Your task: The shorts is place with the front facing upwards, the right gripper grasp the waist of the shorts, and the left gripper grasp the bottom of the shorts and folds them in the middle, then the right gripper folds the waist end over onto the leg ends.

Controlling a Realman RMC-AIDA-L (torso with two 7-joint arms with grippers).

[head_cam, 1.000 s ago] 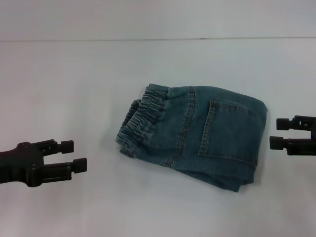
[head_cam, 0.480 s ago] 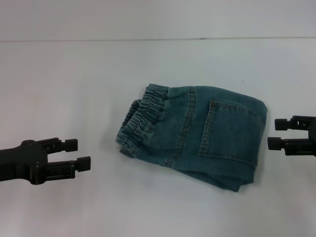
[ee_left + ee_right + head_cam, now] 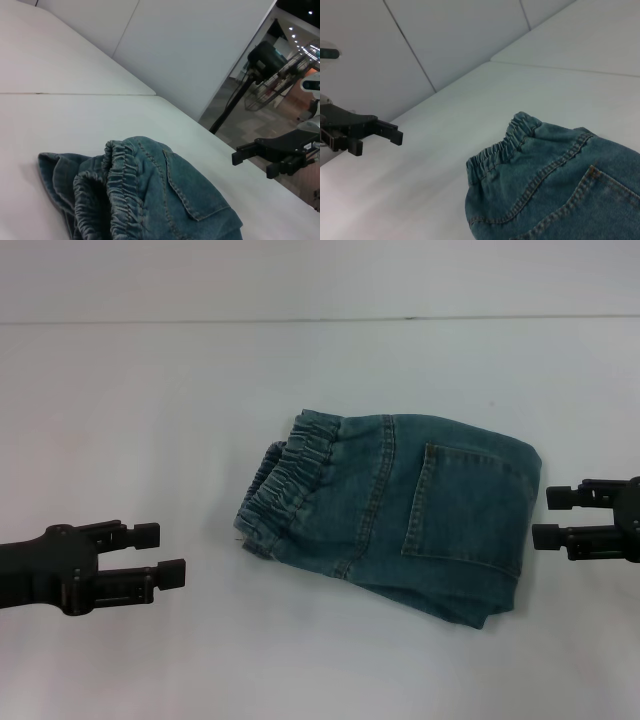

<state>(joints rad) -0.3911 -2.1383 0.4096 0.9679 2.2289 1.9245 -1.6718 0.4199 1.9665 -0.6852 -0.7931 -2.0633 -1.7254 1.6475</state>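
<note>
Shorts (image 3: 400, 515) lie folded mid-tabletop (image 3: 150, 420), back pocket up, waistband left. Left tool (image 3: 165, 554) and right tool (image 3: 550, 517), both agape and empty, flank them; moving in closer comes next.

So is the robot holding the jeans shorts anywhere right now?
No, nothing is held. The left gripper and right gripper both sit open on either side of the folded shorts, not touching them.
</note>
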